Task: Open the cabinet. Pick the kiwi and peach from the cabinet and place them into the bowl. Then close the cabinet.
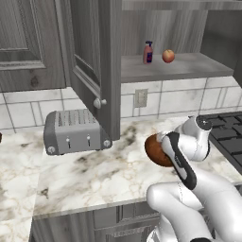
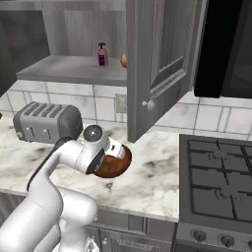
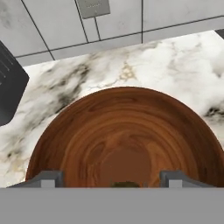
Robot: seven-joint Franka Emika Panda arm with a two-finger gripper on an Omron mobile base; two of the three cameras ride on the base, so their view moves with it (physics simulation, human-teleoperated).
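While one peach sits shelved, one bowl perhaps holds one kiwi.

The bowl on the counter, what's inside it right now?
The hand view looks into the bowl: bare wood grain, with a small dark sliver at the bottom edge, perhaps the kiwi. In both base views the robot's arm covers much of the bowl.

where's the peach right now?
Still in the open cabinet: the peach sits on the shelf just right of the pink bottle in the left base view, above the counter's bowl.
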